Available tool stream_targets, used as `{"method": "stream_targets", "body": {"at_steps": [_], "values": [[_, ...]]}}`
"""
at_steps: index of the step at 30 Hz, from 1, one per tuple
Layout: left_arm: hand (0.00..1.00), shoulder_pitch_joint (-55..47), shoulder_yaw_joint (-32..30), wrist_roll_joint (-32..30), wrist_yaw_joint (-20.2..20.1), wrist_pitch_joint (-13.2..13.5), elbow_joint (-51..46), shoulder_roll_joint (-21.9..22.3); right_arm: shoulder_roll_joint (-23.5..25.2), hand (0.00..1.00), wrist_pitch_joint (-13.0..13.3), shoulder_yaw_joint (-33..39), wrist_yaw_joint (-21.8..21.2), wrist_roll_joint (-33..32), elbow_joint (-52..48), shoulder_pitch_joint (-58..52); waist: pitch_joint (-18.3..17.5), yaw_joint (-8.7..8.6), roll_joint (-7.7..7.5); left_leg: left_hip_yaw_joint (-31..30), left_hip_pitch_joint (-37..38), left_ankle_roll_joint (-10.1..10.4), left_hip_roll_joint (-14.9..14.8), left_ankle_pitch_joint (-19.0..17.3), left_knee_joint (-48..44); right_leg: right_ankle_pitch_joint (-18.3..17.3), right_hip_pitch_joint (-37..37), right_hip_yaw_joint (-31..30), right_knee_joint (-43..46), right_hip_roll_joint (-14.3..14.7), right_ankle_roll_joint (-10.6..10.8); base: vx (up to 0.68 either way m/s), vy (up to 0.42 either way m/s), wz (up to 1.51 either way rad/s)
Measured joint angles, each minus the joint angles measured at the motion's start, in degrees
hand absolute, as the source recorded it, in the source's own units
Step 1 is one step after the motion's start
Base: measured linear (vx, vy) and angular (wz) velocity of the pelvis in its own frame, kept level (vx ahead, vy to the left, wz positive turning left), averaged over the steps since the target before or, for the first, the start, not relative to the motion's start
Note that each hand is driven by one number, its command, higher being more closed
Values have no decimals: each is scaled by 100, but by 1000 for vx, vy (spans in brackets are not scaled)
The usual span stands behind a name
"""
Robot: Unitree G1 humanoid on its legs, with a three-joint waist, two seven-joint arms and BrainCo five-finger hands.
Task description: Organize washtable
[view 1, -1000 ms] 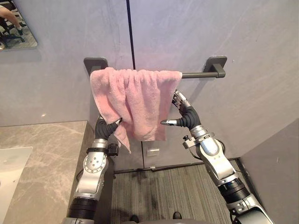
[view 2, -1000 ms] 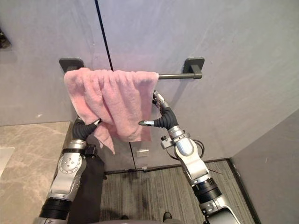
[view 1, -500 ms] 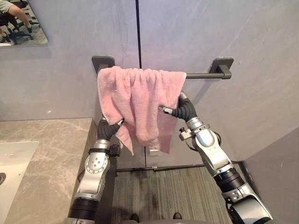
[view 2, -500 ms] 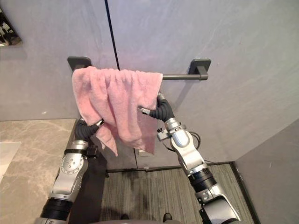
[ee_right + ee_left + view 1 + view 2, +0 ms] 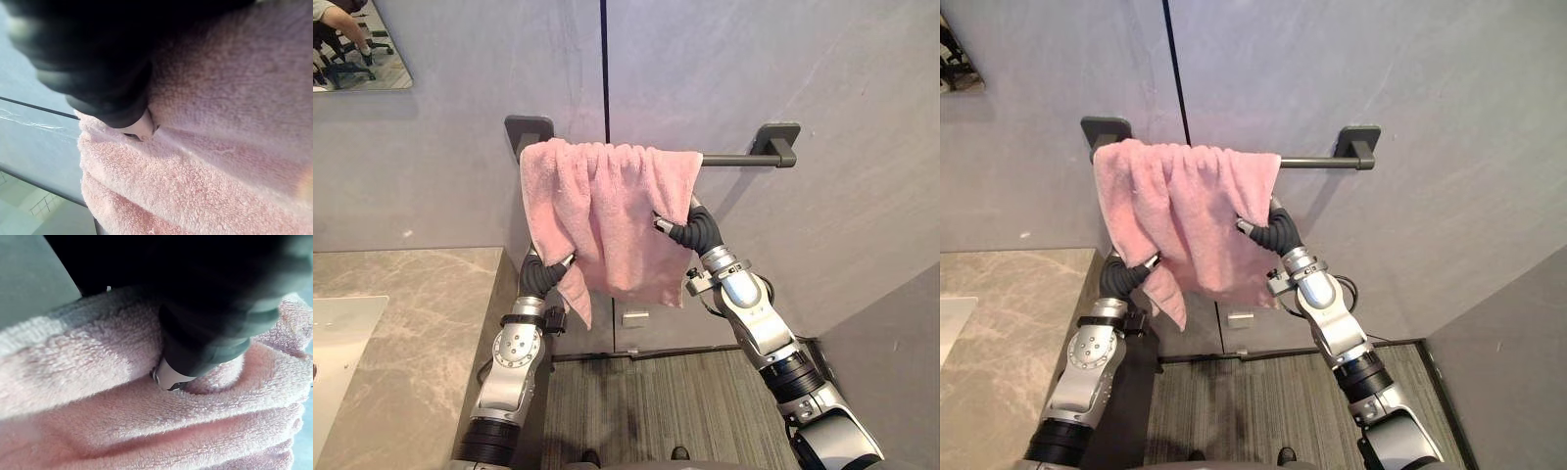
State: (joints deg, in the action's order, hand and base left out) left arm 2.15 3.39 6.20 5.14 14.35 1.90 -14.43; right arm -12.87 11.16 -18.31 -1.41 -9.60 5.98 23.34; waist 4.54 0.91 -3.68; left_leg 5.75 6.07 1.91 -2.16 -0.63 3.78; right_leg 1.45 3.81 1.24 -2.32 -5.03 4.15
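Ahead, a grey wall [image 5: 783, 59] carries a dark towel bar [image 5: 734, 158]. Striped carpet [image 5: 646, 401] lies below both hands, and a marble counter [image 5: 401, 333] lies outboard of the left hand [image 5: 548, 267]. The pink towel [image 5: 607, 211] hangs bunched over the bar, above both hands. The left hand grips its left edge and the right hand [image 5: 683, 231] presses into its other edge. Both are closed, pinching the cloth.

Pink terry towel [image 5: 607, 211]: draped over dark wall rail [image 5: 734, 158], bunched in soft vertical folds along the rail's nine-o'clock half. Hanging unevenly, hem slanted, one narrow corner drooping lowest toward seven o'clock.
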Motion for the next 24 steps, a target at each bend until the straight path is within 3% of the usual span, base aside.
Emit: {"method": "stream_targets", "body": {"at_steps": [5, 15, 24], "values": [[100, 0, -52, 30, 20, 1, -1, 2, -7, 100, 0, 145, 3, -2, 8, -5, 0, -2, -1, 6, 3, 0, 1, 0, 0, 0, 0, -4, 0, 0, 0, 0, 0, 0], [100, 4, -425, 98, 31, 20, -258, 95, -38, 100, 1, 1149, 123, -127, 11, -265, 3, -14, 4, 38, 105, -8, 21, 55, 135, -3, 13, -4, 23, -9, 4, 0, 0, -1], [100, 13, -397, 115, -9, 112, -344, 221, -117, 100, 1, 1399, 139, -223, 186, -368, 5, -37, 8, 27, 114, -6, 16, 75, 159, -5, 13, -8, 23, -7, 6, -35, -29, 0]]}}
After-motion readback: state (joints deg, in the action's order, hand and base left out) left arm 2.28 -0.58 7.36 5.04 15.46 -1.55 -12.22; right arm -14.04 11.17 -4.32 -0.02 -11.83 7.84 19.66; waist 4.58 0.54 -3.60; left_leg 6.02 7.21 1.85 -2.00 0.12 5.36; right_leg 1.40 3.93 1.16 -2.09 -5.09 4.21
